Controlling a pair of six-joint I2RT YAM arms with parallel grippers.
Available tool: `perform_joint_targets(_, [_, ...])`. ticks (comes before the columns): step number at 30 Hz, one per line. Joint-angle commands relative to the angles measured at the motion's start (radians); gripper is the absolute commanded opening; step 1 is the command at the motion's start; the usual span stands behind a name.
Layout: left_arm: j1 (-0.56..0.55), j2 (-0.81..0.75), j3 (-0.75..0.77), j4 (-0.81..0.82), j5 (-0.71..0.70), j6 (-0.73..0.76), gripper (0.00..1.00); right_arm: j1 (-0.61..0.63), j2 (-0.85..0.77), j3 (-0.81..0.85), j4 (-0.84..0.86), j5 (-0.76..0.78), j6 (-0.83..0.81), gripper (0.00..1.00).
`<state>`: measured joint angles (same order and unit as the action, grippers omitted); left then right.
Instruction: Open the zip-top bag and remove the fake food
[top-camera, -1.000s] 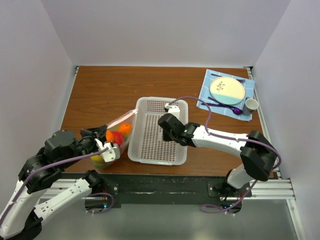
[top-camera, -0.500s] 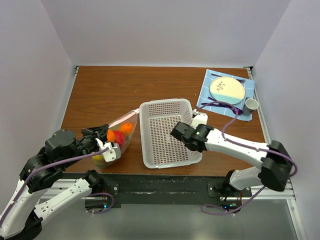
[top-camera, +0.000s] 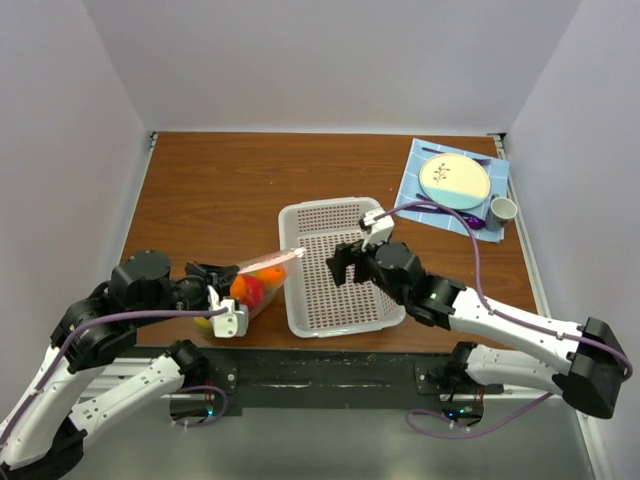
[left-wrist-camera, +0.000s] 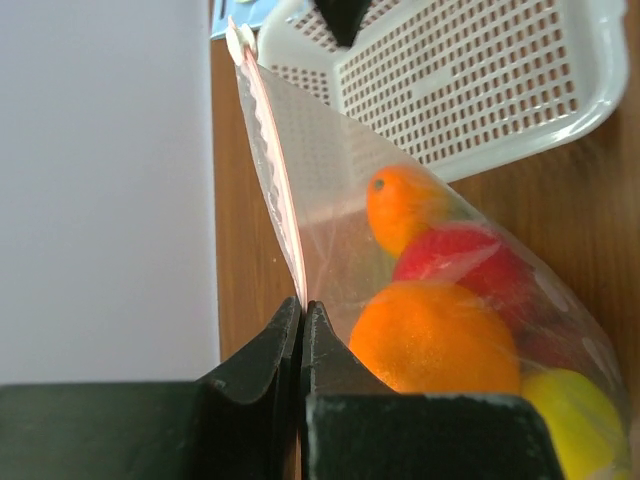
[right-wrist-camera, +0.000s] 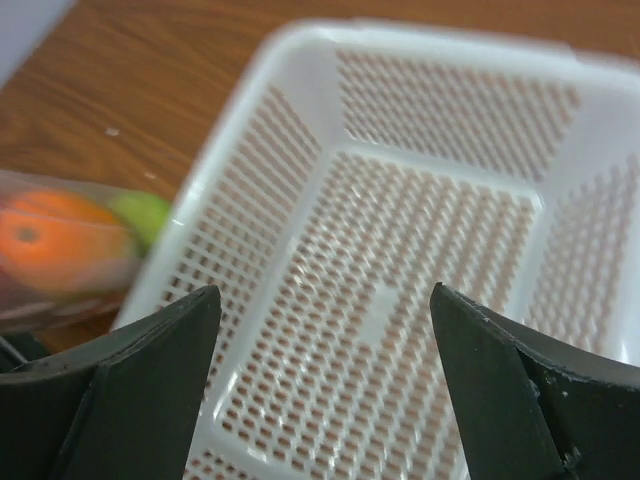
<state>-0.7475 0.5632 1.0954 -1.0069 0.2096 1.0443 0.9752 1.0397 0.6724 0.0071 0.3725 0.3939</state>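
Note:
The zip-top bag (top-camera: 258, 284) lies tilted at the table's front left, its pink zip strip (top-camera: 275, 260) reaching the basket's left rim. My left gripper (top-camera: 222, 300) is shut on that strip, and the left wrist view shows the strip (left-wrist-camera: 272, 150) pinched between the jaws of my left gripper (left-wrist-camera: 302, 305). The fake food is inside the bag: oranges (left-wrist-camera: 430, 340), a red apple (left-wrist-camera: 460, 265) and a yellow piece (left-wrist-camera: 565, 410). My right gripper (top-camera: 345, 268) hovers open over the white basket with nothing between its fingers. In the right wrist view my right gripper (right-wrist-camera: 325, 295) points at the basket floor, with the bag (right-wrist-camera: 60, 250) blurred at left.
The white perforated basket (top-camera: 385, 315) stands at the table's middle front, nothing inside it. At the back right a blue mat (top-camera: 415, 160) holds a cream-and-blue plate (top-camera: 455, 178), a small cup (top-camera: 502, 209) and cutlery. White walls close in the table's sides.
My right gripper has opened and risen over the basket, which was shifted right a moment before. My left arm has tipped the bag's zip end toward the basket's rim.

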Motion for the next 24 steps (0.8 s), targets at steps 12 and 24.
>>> perform_joint_targets(12, [-0.004, 0.055, 0.115, -0.068, 0.051, 0.057, 0.0, 0.002, 0.134, 0.053, 0.554, -0.632, -0.36, 0.86])
perform_joint_targets(24, [-0.004, 0.041, 0.109, -0.091, 0.059, 0.023, 0.0, -0.001, -0.164, -0.125, 0.381, -0.555, -0.44, 0.84])
